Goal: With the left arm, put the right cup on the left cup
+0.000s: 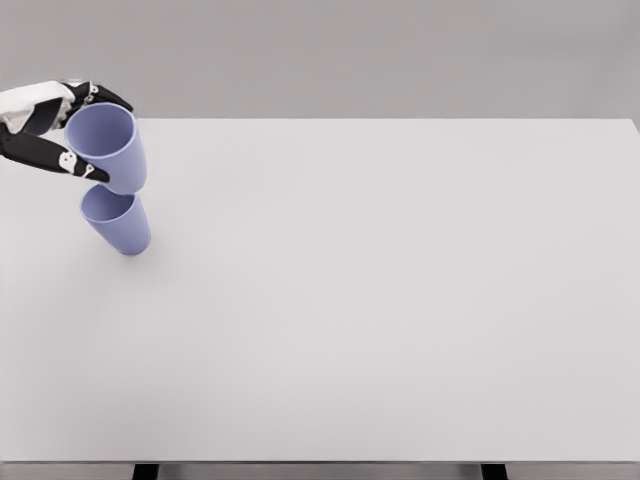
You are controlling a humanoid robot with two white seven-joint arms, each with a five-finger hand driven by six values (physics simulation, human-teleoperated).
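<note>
Two lavender cups show at the far left of the head view. One cup (117, 221) stands on the white table (380, 300). The other cup (110, 146) is held just above it, its base at the standing cup's rim; I cannot tell whether they touch. My left hand (72, 128) comes in from the left edge, its black and white fingers (60, 157) curled around the upper cup's rim. The right arm is out of view.
The table's front edge runs along the bottom of the picture, with two dark legs (146, 470) below it. A grey wall lies behind the far edge.
</note>
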